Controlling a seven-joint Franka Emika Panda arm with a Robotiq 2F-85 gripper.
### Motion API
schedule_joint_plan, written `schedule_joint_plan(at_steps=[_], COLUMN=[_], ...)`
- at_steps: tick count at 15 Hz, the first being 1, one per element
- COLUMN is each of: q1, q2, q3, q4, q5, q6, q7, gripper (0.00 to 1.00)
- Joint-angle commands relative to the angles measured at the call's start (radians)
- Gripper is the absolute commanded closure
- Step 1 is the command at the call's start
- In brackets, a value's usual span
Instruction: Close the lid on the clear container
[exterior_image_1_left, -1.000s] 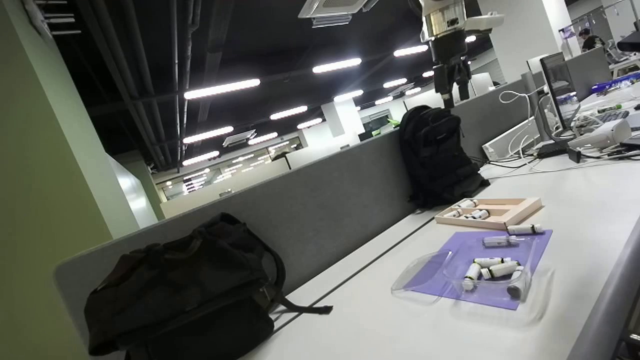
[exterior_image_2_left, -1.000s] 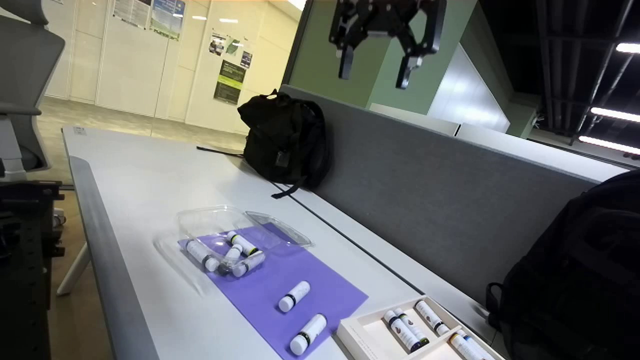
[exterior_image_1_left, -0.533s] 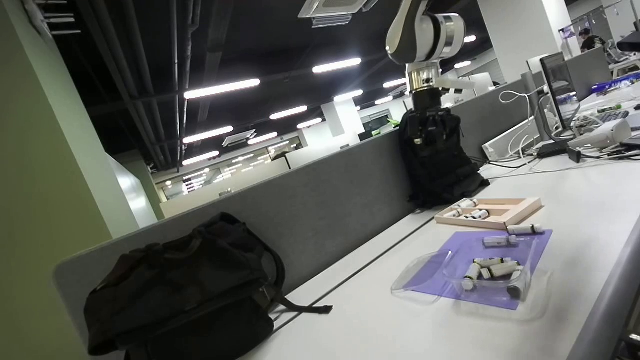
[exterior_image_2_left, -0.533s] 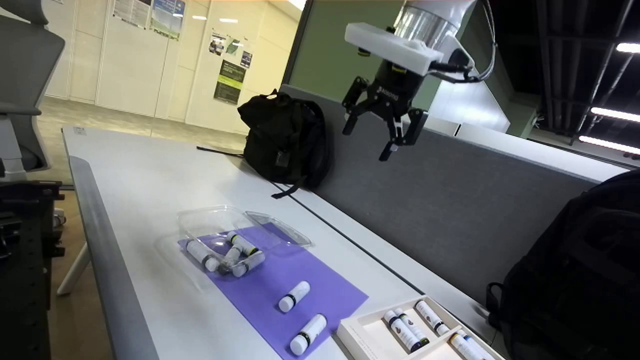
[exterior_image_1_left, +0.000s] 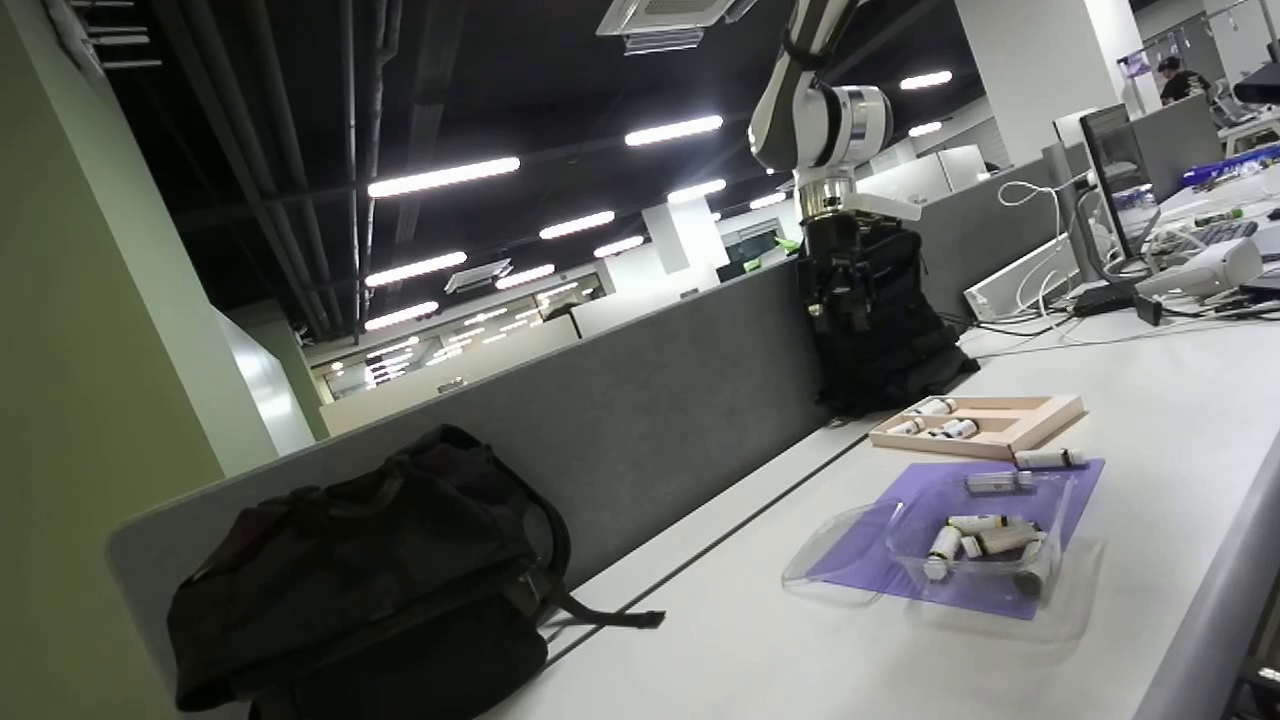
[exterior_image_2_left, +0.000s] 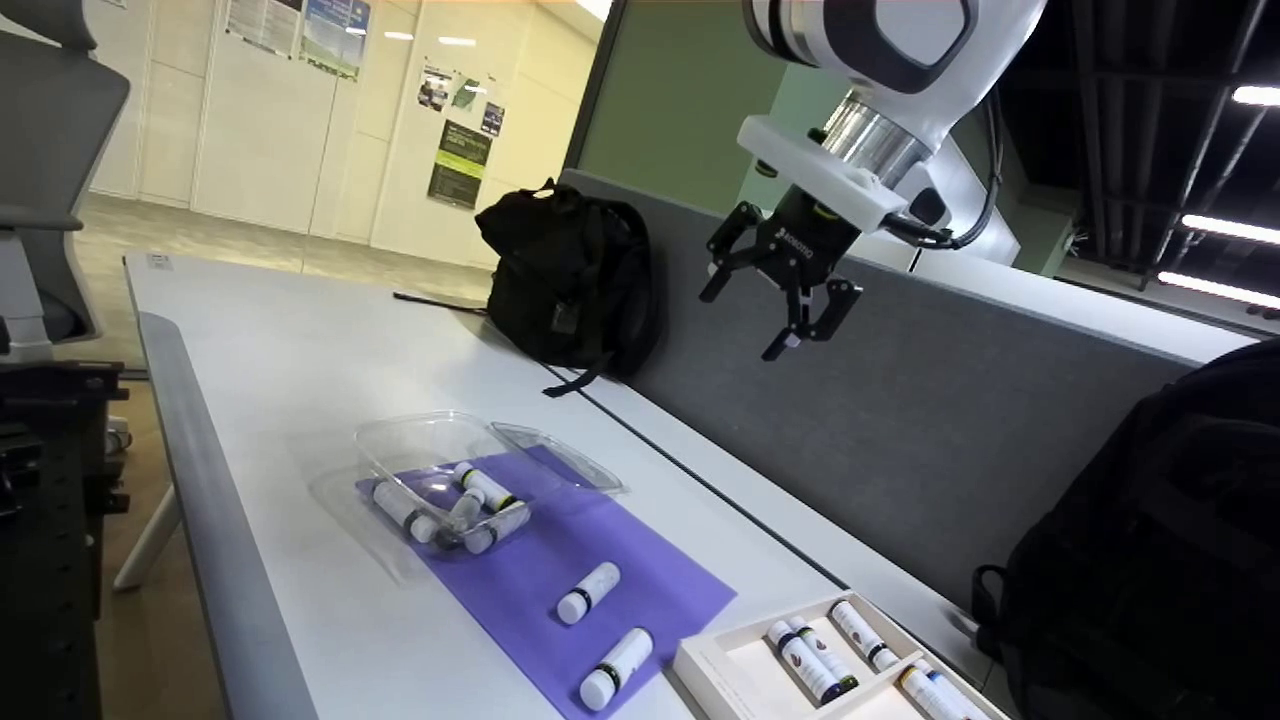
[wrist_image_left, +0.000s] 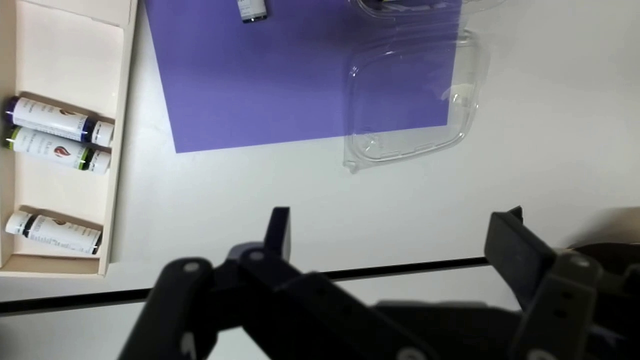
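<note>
Plastic container (exterior_image_2_left: 420, 445) w/ lid (exterior_image_2_left: 560, 457) open; gripper (exterior_image_2_left: 739, 326) spread abv tbl (exterior_image_2_left: 280, 350)

The arm (exterior_image_1_left: 815, 125) is extended from above in both exterior views and is bent at the wrist (exterior_image_2_left: 873, 143). The gripper (exterior_image_2_left: 741, 322) is held aloft, pointed downward, its fingers (wrist_image_left: 517, 255) spread well apart, one left and one right in the wrist view.

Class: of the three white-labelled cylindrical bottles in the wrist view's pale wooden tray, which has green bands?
The middle bottle; the picture's upper bottle shows dark blue, its lower bottle black.
</note>
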Motion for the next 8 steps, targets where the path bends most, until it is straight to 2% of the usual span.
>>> schedule_joint_plan(at_steps=[1, 5, 8], q1=[-0.032, -0.031, -0.054], q2=[-0.004, -0.011, 0.01], q3=[0.036, 0.035, 0.053], q4=[0.0, -0.004, -0.014], q5=[-0.011, -0.011, 0.058], q6=[0.001, 0.001, 0.104], q7=[0.008, 0.007, -0.049], gripper=[0.0, 0.0, 0.0])
